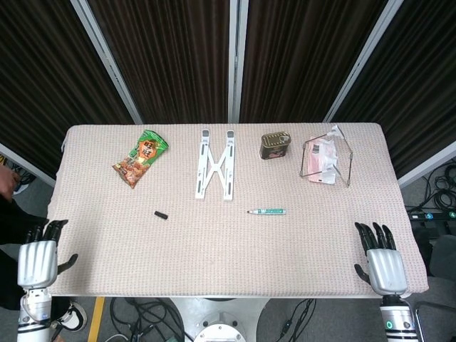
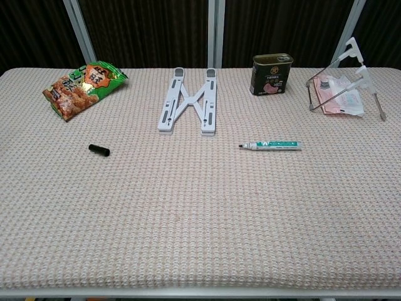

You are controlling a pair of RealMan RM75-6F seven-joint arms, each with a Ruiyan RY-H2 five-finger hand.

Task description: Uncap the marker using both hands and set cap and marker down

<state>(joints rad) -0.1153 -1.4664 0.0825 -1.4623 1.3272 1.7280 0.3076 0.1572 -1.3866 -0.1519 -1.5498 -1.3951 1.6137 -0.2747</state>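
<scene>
The uncapped green-and-white marker lies flat on the table right of centre, its tip pointing left. Its small black cap lies apart from it on the left side of the cloth. In the head view my left hand hangs at the table's near left corner, fingers spread and empty. My right hand hovers at the near right edge, also spread and holding nothing. Neither hand shows in the chest view.
Along the back of the table sit a snack bag, a white folding stand, a dark tin can and a wire rack with a pink packet. The beige cloth-covered table stretches out ahead of both hands.
</scene>
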